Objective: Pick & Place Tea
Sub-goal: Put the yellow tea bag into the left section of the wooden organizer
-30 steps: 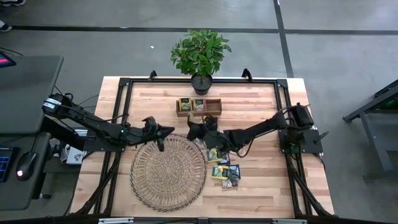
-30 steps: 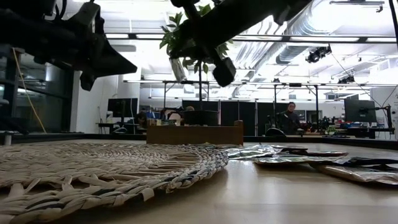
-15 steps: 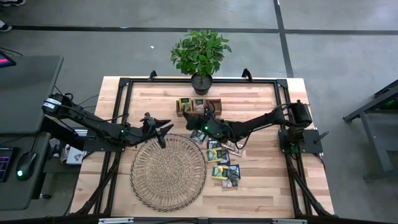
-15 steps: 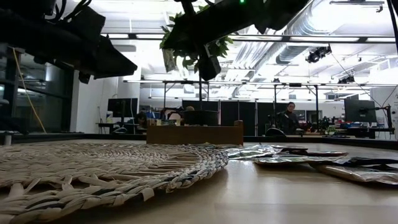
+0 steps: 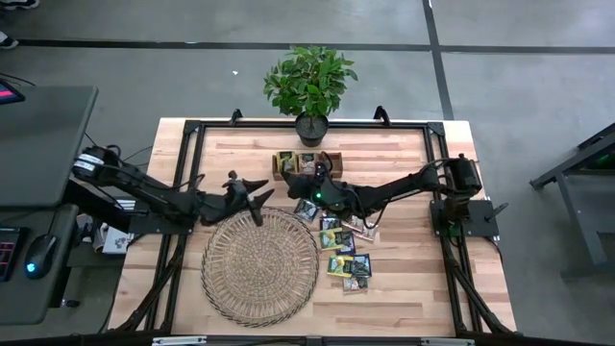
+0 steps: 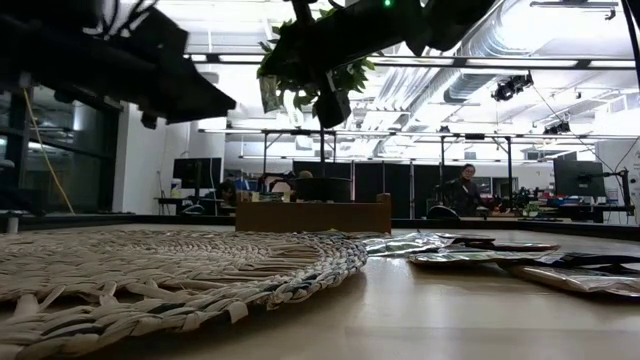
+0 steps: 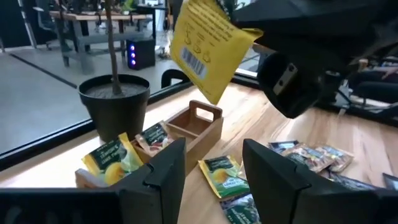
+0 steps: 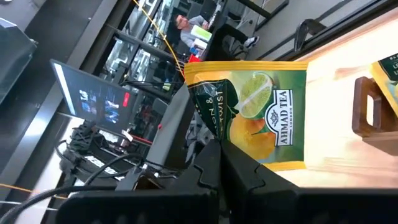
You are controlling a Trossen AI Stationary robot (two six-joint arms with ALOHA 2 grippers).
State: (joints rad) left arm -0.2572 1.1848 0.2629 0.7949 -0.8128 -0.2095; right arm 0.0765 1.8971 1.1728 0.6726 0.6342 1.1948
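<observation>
Above the wooden tray [image 5: 307, 165], my right tool [image 5: 309, 188] pinches a yellow-green sachet [image 8: 264, 118] for dropping in (left tool [image 5: 258, 198] spread, waiting by the mat [image 5: 259, 266]).

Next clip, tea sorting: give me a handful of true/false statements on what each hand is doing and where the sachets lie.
1. The right hand is shut on a yellow-green sachet. True.
2. That sachet lies on the wicker mat. False: it hangs in the air near the wooden tray.
3. The left hand holds a sachet. False: its fingers stand apart with nothing between them.
4. The wooden tray already holds sachets. True.
5. Loose sachets lie on the table right of the mat. True.
</observation>
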